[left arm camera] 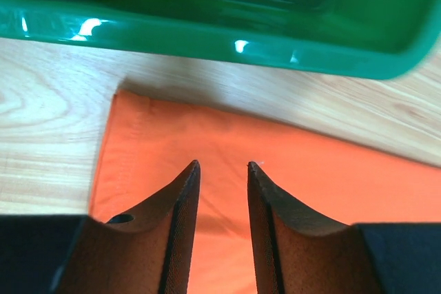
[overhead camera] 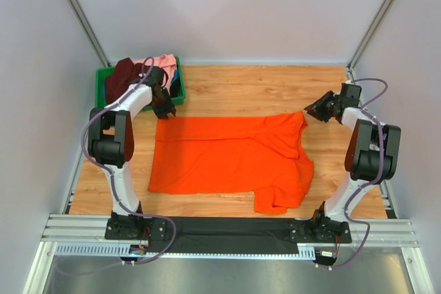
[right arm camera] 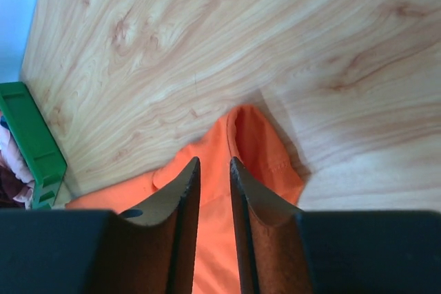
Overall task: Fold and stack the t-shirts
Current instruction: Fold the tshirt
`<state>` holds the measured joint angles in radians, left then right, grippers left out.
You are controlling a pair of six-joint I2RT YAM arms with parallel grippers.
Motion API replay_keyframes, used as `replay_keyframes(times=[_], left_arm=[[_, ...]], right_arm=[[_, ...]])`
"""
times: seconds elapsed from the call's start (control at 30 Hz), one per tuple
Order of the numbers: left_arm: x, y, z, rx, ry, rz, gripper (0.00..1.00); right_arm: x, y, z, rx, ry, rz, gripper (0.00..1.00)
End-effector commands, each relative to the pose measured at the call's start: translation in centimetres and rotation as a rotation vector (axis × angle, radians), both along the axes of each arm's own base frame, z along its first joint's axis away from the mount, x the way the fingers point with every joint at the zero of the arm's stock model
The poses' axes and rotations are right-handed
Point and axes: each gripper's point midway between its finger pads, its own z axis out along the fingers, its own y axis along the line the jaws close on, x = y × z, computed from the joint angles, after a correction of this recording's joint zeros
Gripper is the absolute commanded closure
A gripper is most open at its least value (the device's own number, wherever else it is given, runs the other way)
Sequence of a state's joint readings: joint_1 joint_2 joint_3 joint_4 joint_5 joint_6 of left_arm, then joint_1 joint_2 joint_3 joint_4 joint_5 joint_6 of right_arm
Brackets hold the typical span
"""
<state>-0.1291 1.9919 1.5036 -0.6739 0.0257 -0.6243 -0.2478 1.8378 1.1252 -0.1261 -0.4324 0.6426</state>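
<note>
– Left gripper [left arm camera: 222,164] sits over the far left corner of the orange t-shirt [overhead camera: 227,153], fingers spread, nothing caught between them, green bin [left arm camera: 207,39] just beyond!
– And the right gripper [right arm camera: 213,160]?
– Fingers only narrowly parted, pinching nothing, poised over the shirt's far right corner, by a sleeve.
– Where's the shirt itself?
– In the middle of the tabletop [overhead camera: 262,87], its far side folded over, its right side rumpled, one sleeve reaching toward the near edge.
– The others?
– Maroon t-shirt [overhead camera: 124,74] and pink t-shirt [overhead camera: 162,61] lie heaped in the bin at the far left corner, well apart from the right arm.
</note>
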Motion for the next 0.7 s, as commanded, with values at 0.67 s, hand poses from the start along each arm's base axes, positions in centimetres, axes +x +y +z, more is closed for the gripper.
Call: replay_keyframes(times=[0.67], left_arm=[[-5.0, -9.2, 6.1, -0.231, -0.140, -0.291, 0.55]], right_arm=[[-15.1, 11.4, 1.7, -0.162, 0.020, 0.137, 0.45]])
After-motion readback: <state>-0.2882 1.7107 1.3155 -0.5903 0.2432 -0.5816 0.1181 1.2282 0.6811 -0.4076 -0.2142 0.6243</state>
